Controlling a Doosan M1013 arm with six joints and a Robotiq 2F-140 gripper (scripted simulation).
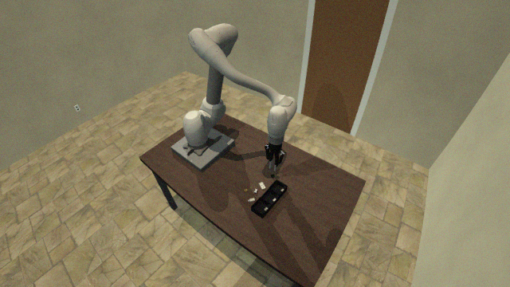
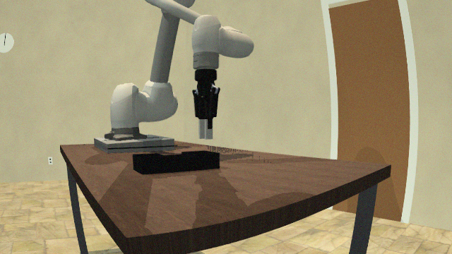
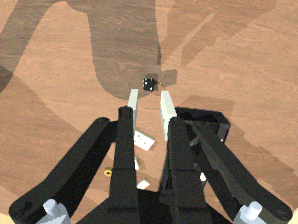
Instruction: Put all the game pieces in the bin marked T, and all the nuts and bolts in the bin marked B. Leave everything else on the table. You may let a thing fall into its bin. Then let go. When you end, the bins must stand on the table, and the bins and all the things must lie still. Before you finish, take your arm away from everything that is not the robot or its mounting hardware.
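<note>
1. Top view: the arm is hanging its claw [image 1: 273, 169] over the brown surface [image 1: 319, 207], at about 12 o'clock from the black bin [image 1: 270, 198]. Four small pieces are lying just beside the bin at its 9 o'clock: a pale tile [image 1: 262, 185], a gold ring-like part [image 1: 245, 190] and two white pieces [image 1: 252, 199].

2. Exterior view: the claw [image 2: 205, 133] is hovering above the surface, pointing straight down, apart from the bin [image 2: 176, 162] below it.

3. Wrist view: the claw [image 3: 149, 106] is standing slightly parted with nothing between its fingers. A small dark piece [image 3: 150, 83] is lying on the surface at 12 o'clock, just ahead of the fingertips and in line with the gap. It is too small to judge its long axis or kind.
</note>
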